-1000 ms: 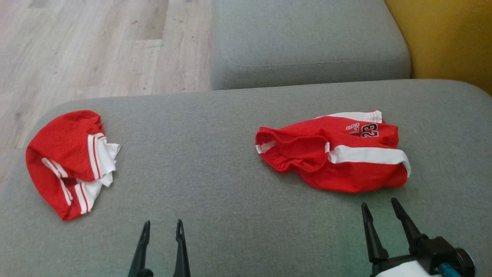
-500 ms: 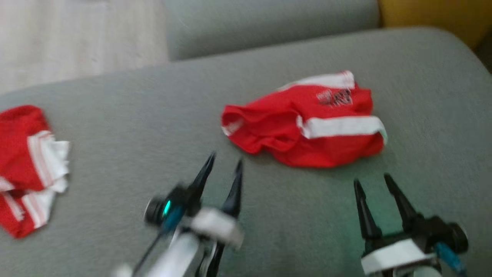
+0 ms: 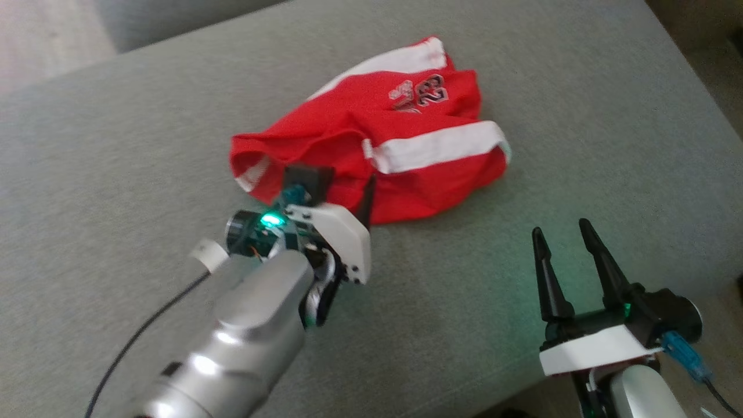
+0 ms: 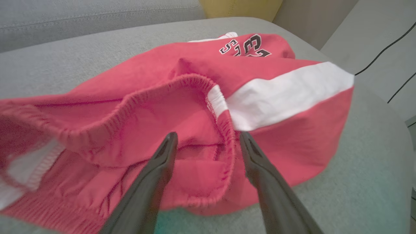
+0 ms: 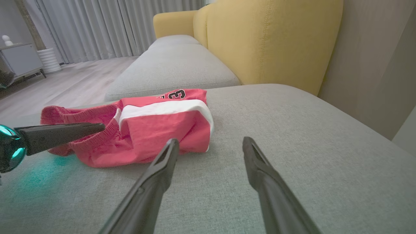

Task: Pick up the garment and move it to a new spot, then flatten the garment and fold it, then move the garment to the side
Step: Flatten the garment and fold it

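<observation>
Step in hand, as judged: the first one, picking up. The lift has not begun.

Garment (image 3: 371, 128): red shorts with a white stripe (image 3: 435, 145), lying crumpled and slack with the grey cushion (image 3: 116, 145) under them. No part is raised.

Left gripper (image 4: 208, 135): at the garment's near edge, at the mouth of the waistband (image 4: 146, 97). Fingers are spread wide and nothing is pinched. In the left wrist view one finger lies over the inner cloth and the other outside the ribbed hem, so a stretch of hem sits between them. Whether the tips press the cloth cannot be told.

Right gripper (image 3: 560, 226): well apart from the garment, on its near right side, over bare cushion. Fingers are released and empty.

Next move, as judged: close the left fingers on the hem between them, low enough to gather the cloth, then raise it clear. The elastic hem is thick and should hold. The loose legs will hang and drag, so the lift wants height before any sideways carry.
</observation>
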Controlling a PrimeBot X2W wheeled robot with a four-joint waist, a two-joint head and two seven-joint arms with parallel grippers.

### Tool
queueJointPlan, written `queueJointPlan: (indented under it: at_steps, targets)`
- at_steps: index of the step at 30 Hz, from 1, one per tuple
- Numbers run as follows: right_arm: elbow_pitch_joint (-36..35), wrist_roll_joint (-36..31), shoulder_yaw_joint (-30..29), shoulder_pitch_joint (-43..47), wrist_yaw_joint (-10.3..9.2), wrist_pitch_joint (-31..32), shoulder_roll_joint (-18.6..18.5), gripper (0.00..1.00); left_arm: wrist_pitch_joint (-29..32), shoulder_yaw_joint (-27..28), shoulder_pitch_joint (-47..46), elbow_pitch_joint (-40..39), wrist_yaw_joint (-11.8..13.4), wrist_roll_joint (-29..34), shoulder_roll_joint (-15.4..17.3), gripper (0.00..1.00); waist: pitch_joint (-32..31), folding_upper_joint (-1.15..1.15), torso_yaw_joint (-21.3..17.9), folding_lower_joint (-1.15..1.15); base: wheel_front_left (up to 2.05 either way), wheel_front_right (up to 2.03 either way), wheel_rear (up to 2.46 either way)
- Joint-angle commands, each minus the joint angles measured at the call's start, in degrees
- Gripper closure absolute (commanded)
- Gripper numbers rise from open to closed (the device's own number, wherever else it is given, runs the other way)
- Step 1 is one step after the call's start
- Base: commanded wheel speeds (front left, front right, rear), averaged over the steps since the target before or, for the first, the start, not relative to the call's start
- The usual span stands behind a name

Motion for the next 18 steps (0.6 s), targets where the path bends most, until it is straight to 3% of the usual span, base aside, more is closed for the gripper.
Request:
queueJointPlan:
  at_steps: [1, 7, 18]
  targets:
    - [-1.6, 0.5, 1.6, -1.5, 0.42, -0.2, -0.3, 0.0, -0.7, 0.9, -3.3, 0.0, 0.5, -0.8, 0.2, 0.0, 2.0, 0.0, -2.4, -0.01, 0.0, 0.0, 0.0]
    - [-1.3, 1.3, 2.1, -2.0, 0.42, -0.2, -0.3, 0.0, -2.2, 0.6, -6.9, 5.8, 0.5, -5.5, 0.2, 0.0, 2.7, 0.0, -3.4, -0.01, 0.0, 0.0, 0.0]
    - [-0.6, 0.5, 2.8, -2.0, 0.42, -0.2, -0.3, 0.0, -4.9, -4.0, -10.3, 7.6, -1.3, -12.1, 0.2, 0.0, 2.0, 0.0, -3.1, -0.01, 0.0, 0.0, 0.0]
